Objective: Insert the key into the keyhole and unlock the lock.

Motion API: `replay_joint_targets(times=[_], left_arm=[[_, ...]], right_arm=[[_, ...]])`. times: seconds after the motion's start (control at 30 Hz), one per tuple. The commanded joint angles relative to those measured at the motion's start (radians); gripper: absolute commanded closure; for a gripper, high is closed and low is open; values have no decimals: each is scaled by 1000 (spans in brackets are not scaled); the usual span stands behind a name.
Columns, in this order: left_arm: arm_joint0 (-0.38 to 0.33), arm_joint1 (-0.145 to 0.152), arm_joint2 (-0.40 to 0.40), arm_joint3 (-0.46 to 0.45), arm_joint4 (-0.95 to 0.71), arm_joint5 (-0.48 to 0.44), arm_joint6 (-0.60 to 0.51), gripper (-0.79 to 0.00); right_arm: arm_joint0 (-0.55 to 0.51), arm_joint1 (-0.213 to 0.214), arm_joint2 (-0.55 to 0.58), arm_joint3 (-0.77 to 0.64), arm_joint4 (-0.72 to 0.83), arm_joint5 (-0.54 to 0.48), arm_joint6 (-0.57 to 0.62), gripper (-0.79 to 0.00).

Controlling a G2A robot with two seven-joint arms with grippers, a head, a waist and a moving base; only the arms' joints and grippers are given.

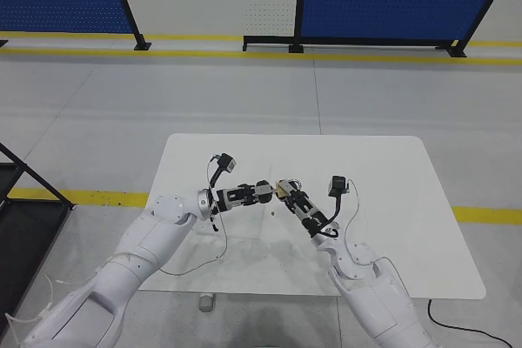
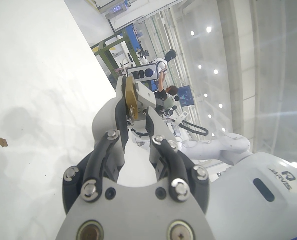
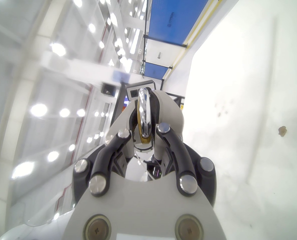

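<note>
Right hand (image 3: 145,98) clamped on 1 padlock (image 3: 144,117) | left hand (image 2: 135,118) at 1 key (image 2: 131,112), grip unclear

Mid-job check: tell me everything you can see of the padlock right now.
The padlock has a flat brass-coloured body and a shiny chrome shackle. It is held above the table, clamped across its flat faces by the right gripper, shackle toward that wrist. Its underside faces the left gripper; a small metal piece there, probably the key, touches it.
</note>
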Motion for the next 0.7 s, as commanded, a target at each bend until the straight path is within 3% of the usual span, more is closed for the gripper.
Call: replay_joint_targets(times=[0.0,0.67], left_arm=[[1,-1,-2,0,3,1,0,-139],[4,-18,-15,8,39,7,-1,0]], right_arm=[[0,0,0,0,0,0,0,0],[0,0,0,0,0,0,0,0]])
